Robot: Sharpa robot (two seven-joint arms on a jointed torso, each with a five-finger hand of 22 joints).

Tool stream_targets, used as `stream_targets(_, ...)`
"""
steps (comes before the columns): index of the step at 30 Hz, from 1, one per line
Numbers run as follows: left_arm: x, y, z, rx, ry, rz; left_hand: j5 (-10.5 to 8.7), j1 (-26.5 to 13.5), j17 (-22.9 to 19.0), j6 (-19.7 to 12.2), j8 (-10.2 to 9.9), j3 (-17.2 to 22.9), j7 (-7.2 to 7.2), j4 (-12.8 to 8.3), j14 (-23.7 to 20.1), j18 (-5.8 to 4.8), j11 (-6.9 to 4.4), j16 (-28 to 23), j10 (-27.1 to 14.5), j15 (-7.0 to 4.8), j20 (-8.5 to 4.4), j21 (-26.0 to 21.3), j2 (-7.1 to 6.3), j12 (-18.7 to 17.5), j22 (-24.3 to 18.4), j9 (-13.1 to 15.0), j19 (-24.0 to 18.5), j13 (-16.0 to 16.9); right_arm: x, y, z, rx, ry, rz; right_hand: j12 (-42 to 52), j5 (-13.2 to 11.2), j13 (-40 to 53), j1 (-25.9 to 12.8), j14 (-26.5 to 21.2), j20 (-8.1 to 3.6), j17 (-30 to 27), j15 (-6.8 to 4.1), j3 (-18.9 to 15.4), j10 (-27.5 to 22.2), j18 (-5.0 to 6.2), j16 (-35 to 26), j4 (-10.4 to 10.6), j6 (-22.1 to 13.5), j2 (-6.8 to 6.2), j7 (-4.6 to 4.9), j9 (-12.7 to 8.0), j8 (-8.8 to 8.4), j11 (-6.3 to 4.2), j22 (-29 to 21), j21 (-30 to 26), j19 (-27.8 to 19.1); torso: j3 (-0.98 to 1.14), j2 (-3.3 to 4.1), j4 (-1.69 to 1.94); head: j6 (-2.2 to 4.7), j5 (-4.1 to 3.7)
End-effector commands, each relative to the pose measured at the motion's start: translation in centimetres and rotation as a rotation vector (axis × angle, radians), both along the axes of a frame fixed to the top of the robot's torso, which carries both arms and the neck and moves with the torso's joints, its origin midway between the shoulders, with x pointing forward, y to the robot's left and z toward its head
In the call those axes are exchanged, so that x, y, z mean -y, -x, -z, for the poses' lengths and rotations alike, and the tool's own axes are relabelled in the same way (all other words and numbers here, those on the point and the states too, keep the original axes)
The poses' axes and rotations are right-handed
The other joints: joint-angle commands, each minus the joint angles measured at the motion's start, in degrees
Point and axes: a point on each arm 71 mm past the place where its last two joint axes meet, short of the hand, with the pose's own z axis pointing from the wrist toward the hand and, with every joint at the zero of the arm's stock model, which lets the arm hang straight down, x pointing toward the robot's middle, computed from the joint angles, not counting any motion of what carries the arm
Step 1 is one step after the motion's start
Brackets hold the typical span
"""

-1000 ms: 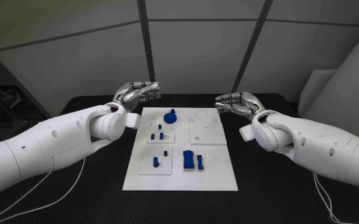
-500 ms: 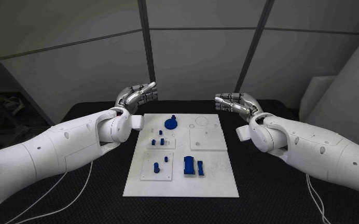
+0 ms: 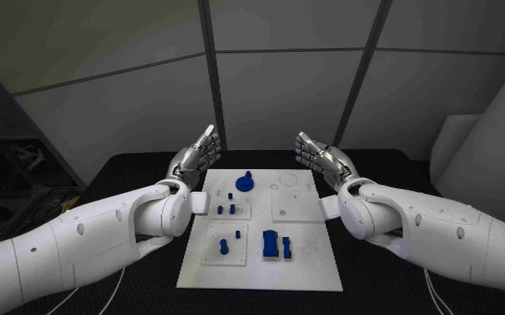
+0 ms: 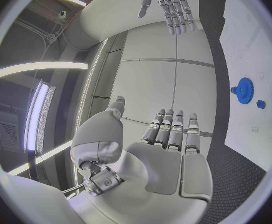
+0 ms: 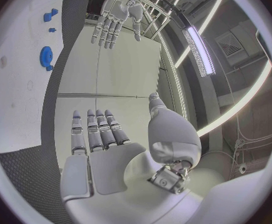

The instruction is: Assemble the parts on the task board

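Over the last second both hands had uncurled: where the fingers had been bent in over the far end of the board, they now stood stretched out flat, and the whole head view had tipped as the camera moved, so I did not read the board's shift in the picture as a move of the board. My left hand (image 3: pixel 199 153) hung past the far left corner of the task board (image 3: pixel 305 271), palm facing inward, fingers straight and close together, with nothing in it; the left wrist view showed the same flat palm (image 4: pixel 173 149) bare. My right hand (image 3: pixel 319 157) mirrored it past the far right corner, likewise outstretched and holding nothing (image 5: pixel 101 144). The blue parts mostly lay on the left half of the board, nearer to me than either hand: the round geared piece (image 3: pixel 245 182) at the far end, the small pegs (image 3: pixel 228 203) in the middle, a second pair of pegs (image 3: pixel 228 241) nearer still, and the two upright blocks (image 3: pixel 276 244) beside them just right of the board's midline. The geared piece sat just inboard of my left hand, well apart from the right, so I judged the left arm the better placed for anything on that side. Whether the pieces were already seated as the task wanted I could not tell; the same layout would suit parts waiting or parts placed.
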Motion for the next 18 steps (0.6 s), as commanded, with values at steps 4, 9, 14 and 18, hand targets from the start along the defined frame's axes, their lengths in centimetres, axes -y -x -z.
stream_targets(4, 0.8, 2.0, -0.9, 0.081, -0.129, -0.113, -0.41, -14.71, -0.28, -10.34, -0.5, -3.38, -1.34, -0.08, -9.47, -3.31, -0.52, -0.35, -10.37, -1.12, -3.11, -0.36, 0.26, -0.4, -3.08, -0.24, -6.4, -0.26, 0.4, 1.8, -0.9, 0.021, -0.034, 0.206, -0.42, -0.79, -0.28, -15.52, -10.45, -2.94, -0.26, -1.18, -0.28, -10.65, -1.86, -0.49, -0.14, -10.28, -0.1, -3.48, -2.25, -0.44, -2.03, -3.85, -0.39, -8.77, 0.11, 0.04, 0.33, 0.03, -0.03)
stream_targets(9, 1.2, 2.6, -1.0, 0.087, -0.142, -0.121, -0.41, -18.13, -0.28, -12.73, -0.5, -4.06, -1.34, -0.08, -11.66, -3.31, -0.52, -0.35, -12.75, -1.12, -7.63, -0.36, 0.26, -0.4, -7.57, -0.24, -7.89, -0.26, 0.2, 2.4, -1.0, 0.017, -0.038, 0.226, -0.42, -0.79, -0.28, -19.36, -13.02, -7.33, -0.26, -1.18, -0.28, -13.31, -6.17, -0.49, -0.14, -12.81, -0.1, -3.48, -2.25, -0.44, -2.03, -4.82, -0.39, -10.9, 0.11, 0.04, 0.33, 0.03, -0.03)
stream_targets(14, 1.2, 2.7, -1.0, 0.088, -0.143, -0.121, -0.41, -21.47, -0.28, -15.09, -0.5, -8.22, -1.34, -0.08, -13.82, -3.29, -0.52, -0.35, -15.1, -1.12, -7.63, -0.36, 0.26, -0.4, -7.57, -0.24, -9.45, -0.26, 0.2, 2.5, -1.0, 0.016, -0.038, 0.228, -0.42, -0.79, -0.28, -22.87, -15.41, -7.33, -0.26, -1.18, -0.28, -15.67, -6.17, -0.49, -0.14, -15.12, -0.1, -3.48, -2.25, -0.44, -2.03, -9.55, -0.39, -12.78, 0.11, 0.04, 0.33, 0.03, -0.03)
stream_targets(18, 1.2, 2.7, -1.0, 0.088, -0.143, -0.121, -0.41, -23.84, -0.28, -16.76, -0.5, -8.22, -1.34, -0.08, -15.37, -3.31, -0.52, -0.35, -16.81, -1.12, -7.63, -0.36, 0.26, -0.4, -7.57, -0.24, -10.44, -0.26, 0.2, 2.5, -1.0, 0.016, -0.038, 0.228, -0.42, -0.79, -0.28, -25.25, -17.0, -7.33, -0.26, -1.18, -0.28, -17.33, -6.17, -0.49, -0.14, -16.7, -0.1, -3.48, -2.25, -0.44, -2.03, -9.55, -0.39, -14.18, 0.11, 0.04, 0.33, 0.03, -0.03)
